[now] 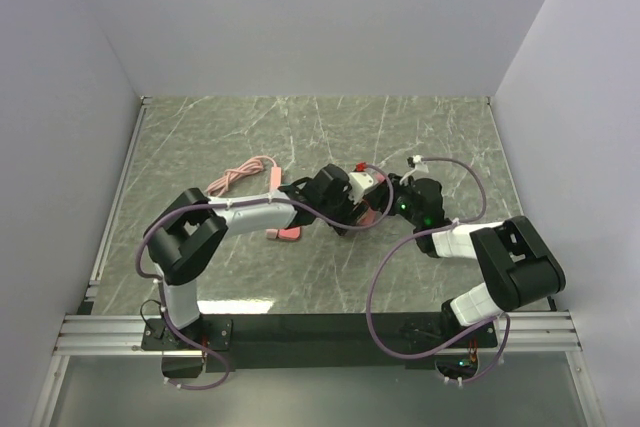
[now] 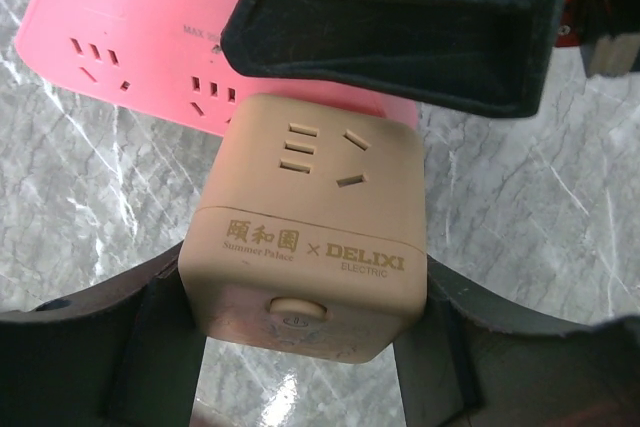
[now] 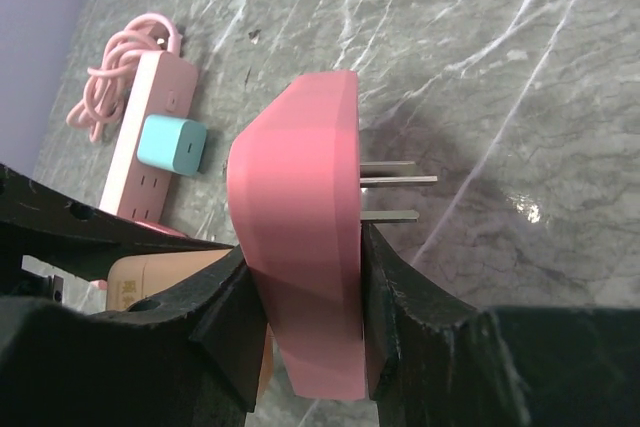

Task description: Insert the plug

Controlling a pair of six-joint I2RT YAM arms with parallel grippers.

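Observation:
My left gripper (image 1: 345, 197) is shut on a tan cube socket (image 2: 310, 217) marked DELIXI, gripped by its sides just above the table; its slots face up and away. The cube also shows in the top view (image 1: 362, 184). My right gripper (image 1: 388, 205) is shut on a flat pink plug (image 3: 300, 247), its three metal prongs (image 3: 395, 190) sticking out to the right in the right wrist view, away from the cube (image 3: 150, 282). In the left wrist view the plug's pink face (image 2: 140, 47) with socket holes lies just beyond the cube, under the black right gripper (image 2: 400, 27).
A pink power strip (image 3: 150, 137) with a cyan adapter (image 3: 172, 144) plugged into it lies on the marble table, its pink cable (image 1: 240, 175) coiled at the far left. The strip's end (image 1: 287, 235) shows under my left arm. White walls enclose the table.

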